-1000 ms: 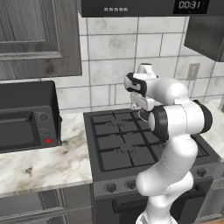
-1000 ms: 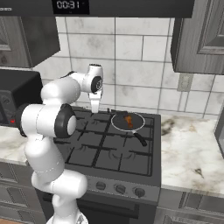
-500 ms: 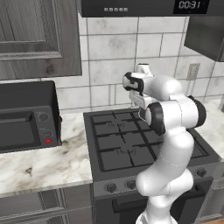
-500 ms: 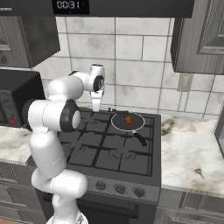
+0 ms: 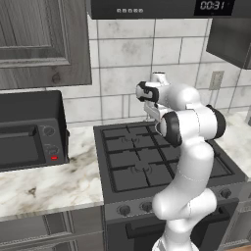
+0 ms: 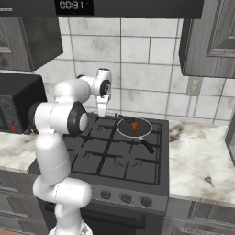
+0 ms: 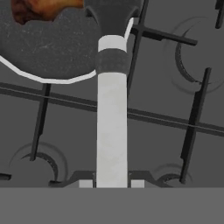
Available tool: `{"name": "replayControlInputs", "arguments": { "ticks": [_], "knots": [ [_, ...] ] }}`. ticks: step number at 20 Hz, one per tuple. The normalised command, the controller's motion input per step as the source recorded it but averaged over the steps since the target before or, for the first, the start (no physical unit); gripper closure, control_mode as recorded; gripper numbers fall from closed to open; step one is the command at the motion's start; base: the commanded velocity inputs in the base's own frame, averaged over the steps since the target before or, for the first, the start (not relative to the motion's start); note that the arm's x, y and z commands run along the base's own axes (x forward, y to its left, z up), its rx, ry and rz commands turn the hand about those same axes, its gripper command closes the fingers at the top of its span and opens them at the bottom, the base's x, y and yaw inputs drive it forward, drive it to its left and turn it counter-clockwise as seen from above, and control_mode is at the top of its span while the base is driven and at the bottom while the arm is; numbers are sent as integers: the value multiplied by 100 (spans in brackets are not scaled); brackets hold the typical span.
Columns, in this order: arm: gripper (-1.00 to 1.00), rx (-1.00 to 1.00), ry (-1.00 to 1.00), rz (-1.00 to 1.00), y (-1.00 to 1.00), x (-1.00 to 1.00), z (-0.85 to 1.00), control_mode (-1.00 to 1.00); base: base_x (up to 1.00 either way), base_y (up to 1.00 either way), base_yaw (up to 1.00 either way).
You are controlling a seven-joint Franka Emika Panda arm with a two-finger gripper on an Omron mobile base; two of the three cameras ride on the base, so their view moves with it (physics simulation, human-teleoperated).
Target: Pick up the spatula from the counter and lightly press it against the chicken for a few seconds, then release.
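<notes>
Nearest, the tool (image 7: pixel 112 183) is closed on the very end of the spatula (image 7: pixel 112 131), whose long pale handle runs away from it over the stove (image 6: pixel 114 158) toward the far burners. That end-of-handle grip is the first risk: any push at the blade acts through the whole length of the handle, so the spatula could pivot or slide in the jaws, and a slip would drop it onto the grates (image 7: pixel 192 127). Farther on, the dark blade sits just over the white rim of the pan (image 7: pixel 52 48), whether touching it I cannot tell. Lowered from here, the blade could catch that rim rather than go inside, tipping the pan or shoving it across the grates. The pan rests loose on a far burner with its own handle (image 6: pixel 147 146) pointing toward the near right, so even a sideways nudge might turn it. Farthest, the chicken (image 7: pixel 39 8) lies in the pan, off to one side of the line the blade follows. Judging from this, a straight press would miss it or only clip its edge and make it slide. Pressing harder than lightly would add to every one of these troubles.
</notes>
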Motion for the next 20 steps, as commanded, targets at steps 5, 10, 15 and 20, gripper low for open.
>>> {"name": "replayControlInputs", "arguments": {
  "ticks": [5,10,15,20],
  "knots": [
    [100,0,0,-2,-9,7,-12,-100,0,0,0],
    [100,0,0,-2,-6,3,-12,-100,0,0,0],
    [100,0,0,-1,-2,1,-13,-100,0,0,0],
    [100,0,0,0,-1,3,-10,-100,0,0,0]
  ]
}}
